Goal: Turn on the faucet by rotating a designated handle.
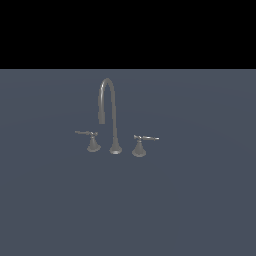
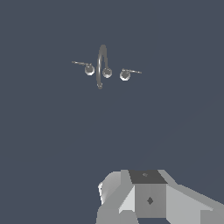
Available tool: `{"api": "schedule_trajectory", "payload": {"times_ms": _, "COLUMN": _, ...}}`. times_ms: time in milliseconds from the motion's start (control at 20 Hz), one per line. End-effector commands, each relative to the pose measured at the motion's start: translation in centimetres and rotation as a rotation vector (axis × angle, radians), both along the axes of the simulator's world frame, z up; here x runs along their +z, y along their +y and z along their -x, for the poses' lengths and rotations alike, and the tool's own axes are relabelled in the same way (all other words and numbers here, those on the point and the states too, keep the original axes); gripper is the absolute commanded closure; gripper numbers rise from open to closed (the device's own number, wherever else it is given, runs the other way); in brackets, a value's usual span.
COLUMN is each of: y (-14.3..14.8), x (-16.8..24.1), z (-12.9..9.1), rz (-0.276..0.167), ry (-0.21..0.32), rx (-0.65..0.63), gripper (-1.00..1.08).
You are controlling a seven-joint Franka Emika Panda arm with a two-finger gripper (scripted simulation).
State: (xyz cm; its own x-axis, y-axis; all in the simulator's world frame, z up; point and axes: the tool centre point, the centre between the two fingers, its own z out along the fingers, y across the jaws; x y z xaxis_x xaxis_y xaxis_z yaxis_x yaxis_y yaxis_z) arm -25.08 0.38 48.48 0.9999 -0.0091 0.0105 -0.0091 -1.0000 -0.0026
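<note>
We're looking at the faucet (image 1: 111,117) sitting just above the centre of the exterior view on a flat grey-blue surface (image 1: 200,210), gooseneck spout in the middle, one cone-based handle on each side. The handle (image 1: 142,142) we're after is the one on the exterior view's right, with the pale lever tip pointing right; its twin (image 1: 90,139) has the darker lever. In the wrist view the set is showing small in the upper middle of the frame, well apart from the gripper (image 2: 146,197) — we can't make out its fingers well enough to tell its state, and nothing visible is being held. We're judging the lever rigid, thin, likely slick metal, pivoting on the cone — best pushed near the pale tip for leverage. No containers in view.
</note>
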Motion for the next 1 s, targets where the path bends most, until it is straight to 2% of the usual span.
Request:
{"api": "schedule_trajectory", "payload": {"times_ms": 0, "y": 0.0, "x": 0.0, "z": 0.0, "rz": 0.0, "ry": 0.0, "rx": 0.0, "gripper": 1.08}}
{"api": "schedule_trajectory", "payload": {"times_ms": 450, "y": -0.5, "x": 0.27, "z": -0.01, "rz": 0.026, "ry": -0.017, "rx": -0.032, "gripper": 1.08}}
{"api": "schedule_trajectory", "payload": {"times_ms": 950, "y": -0.69, "x": -0.02, "z": -0.68, "rz": 0.033, "ry": -0.017, "rx": -0.062, "gripper": 1.08}}
